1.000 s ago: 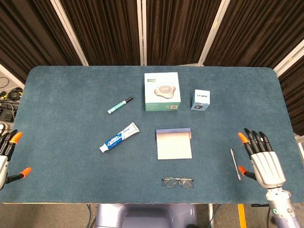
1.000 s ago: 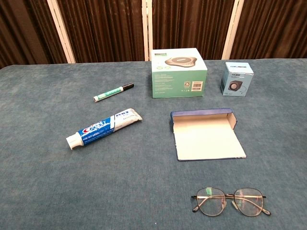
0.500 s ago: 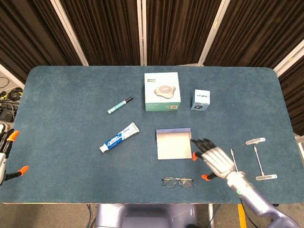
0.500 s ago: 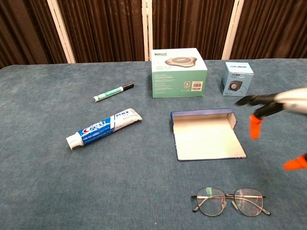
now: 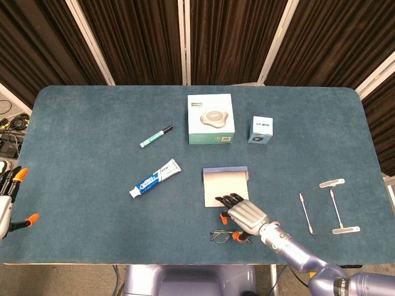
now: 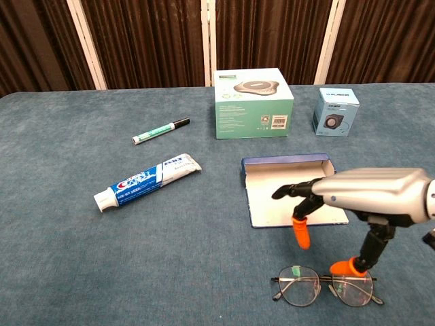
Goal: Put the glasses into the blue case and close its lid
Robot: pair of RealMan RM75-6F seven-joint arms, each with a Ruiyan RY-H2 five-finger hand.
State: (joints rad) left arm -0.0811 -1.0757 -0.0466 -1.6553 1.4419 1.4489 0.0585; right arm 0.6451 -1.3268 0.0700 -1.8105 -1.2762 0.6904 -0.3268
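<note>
Half a second ago the right hand (image 6: 370, 195) was off to the right of the blue case (image 5: 226, 187); it has since swung inward and now hovers over the near edge of the case's open lid, fingers spread and holding nothing, one orange tip reaching down to the glasses (image 6: 326, 285). At the far side of the table (image 5: 80, 154) stand the green box (image 5: 211, 119) and, to its right, the small blue box (image 5: 261, 130), both well apart from the case. Left of the case lies the toothpaste tube (image 5: 155, 178), with the green marker (image 5: 155, 136) beyond it. Open cloth runs out to the left edge, where the left hand (image 5: 8, 200) hangs with fingers apart. The glasses lie near the front edge, just in front of the case, long axis left to right.
</note>
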